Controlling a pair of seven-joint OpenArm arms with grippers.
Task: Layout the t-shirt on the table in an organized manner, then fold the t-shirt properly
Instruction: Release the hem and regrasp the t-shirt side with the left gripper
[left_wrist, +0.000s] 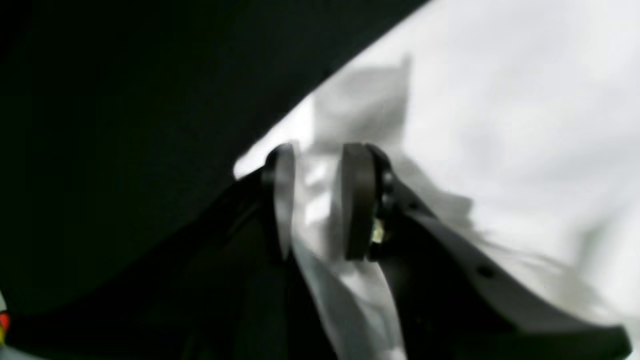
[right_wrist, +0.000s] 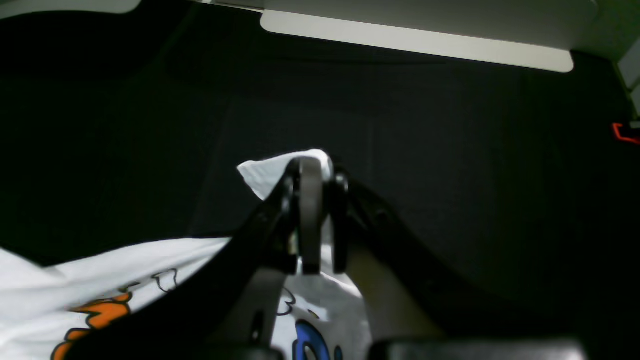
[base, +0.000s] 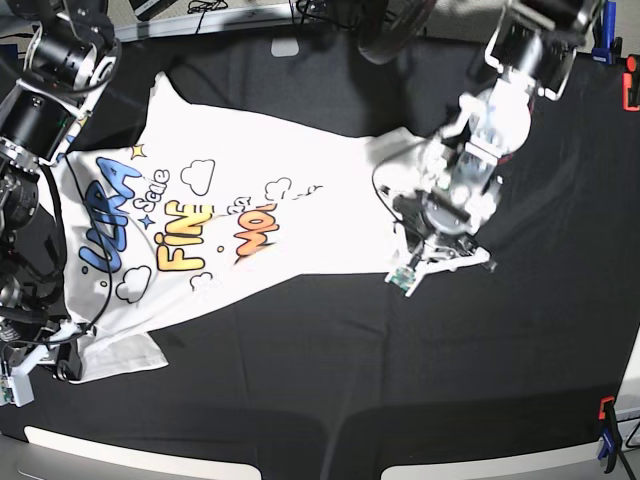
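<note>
the table (base: 330, 400) fills nearly the whole base view, a wide spread of wrinkled black cloth. a blue clamp (base: 602, 38) and an orange one (base: 630, 85) grip its far right edge, and another orange and blue clamp (base: 606, 432) sits at the near right edge. pale strips of the surface under the cloth (base: 130, 455) show along the near edge, and cables lie beyond the far edge.

the t-shirt (base: 250, 215) lies printed side up across the left and middle of the table, stretched between the two arms. it is white, with blue, yellow and orange cartoon lettering and cloud outlines. the cloth is mostly flat but narrows toward the right, where it gathers into folds. a sleeve lies at the near left corner.

the left gripper (left_wrist: 320, 200), on the right of the base view, is part open over the shirt's right end, white cloth showing in the gap between its pads. the right gripper (right_wrist: 316, 215), at the near left, is pinched tight on a white corner of the shirt, which pokes out past its fingertips.
</note>
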